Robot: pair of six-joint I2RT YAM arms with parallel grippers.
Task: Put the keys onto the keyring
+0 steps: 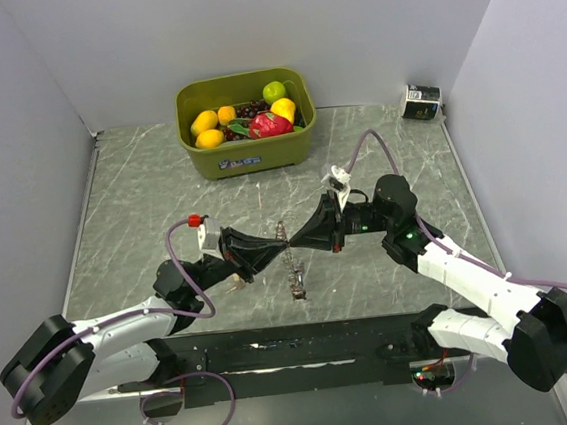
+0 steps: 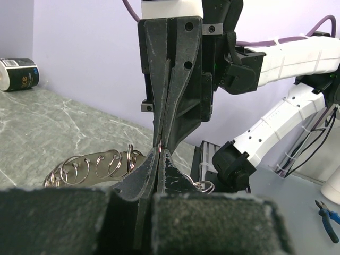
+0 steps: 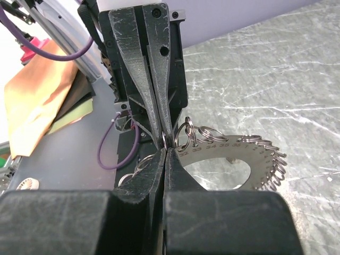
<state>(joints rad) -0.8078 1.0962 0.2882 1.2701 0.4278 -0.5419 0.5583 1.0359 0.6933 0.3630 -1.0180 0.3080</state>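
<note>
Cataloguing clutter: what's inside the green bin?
Several yellow fruits, a green fruit, a red fruit, dark grapes; anything beneath them, and the floor of the bin, is covered.

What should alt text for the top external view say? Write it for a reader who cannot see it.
Two black robot hands, the left hand and right hand, meet tip to tip over a grey marbled table, both closed on a cluster of small metal rings. Behind them stands an olive-green plastic tub of fruit.
</note>
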